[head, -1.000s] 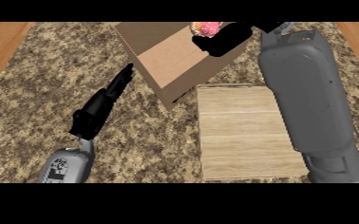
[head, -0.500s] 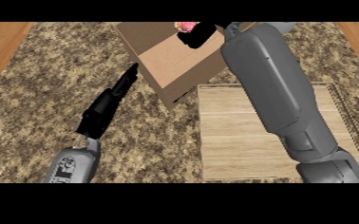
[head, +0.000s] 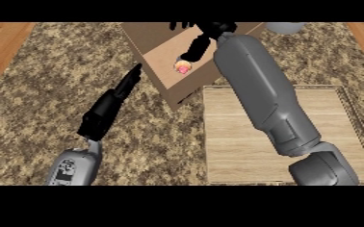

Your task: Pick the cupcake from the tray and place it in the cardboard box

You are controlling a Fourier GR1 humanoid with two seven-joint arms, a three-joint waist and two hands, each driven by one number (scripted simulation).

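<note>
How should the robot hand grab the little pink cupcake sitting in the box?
Probably from straight above, pinching its round sides. The cupcake sits inside the cardboard box, so the box walls would likely block a sideways reach.

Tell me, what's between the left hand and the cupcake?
In the head view, only a bare strip of the cardboard box separates the left hand from the cupcake.

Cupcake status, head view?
Right hand open over brown cardboard box. Pink cupcake inside box, just below that hand. Left hand open beside box. No obstruction seen.
</note>
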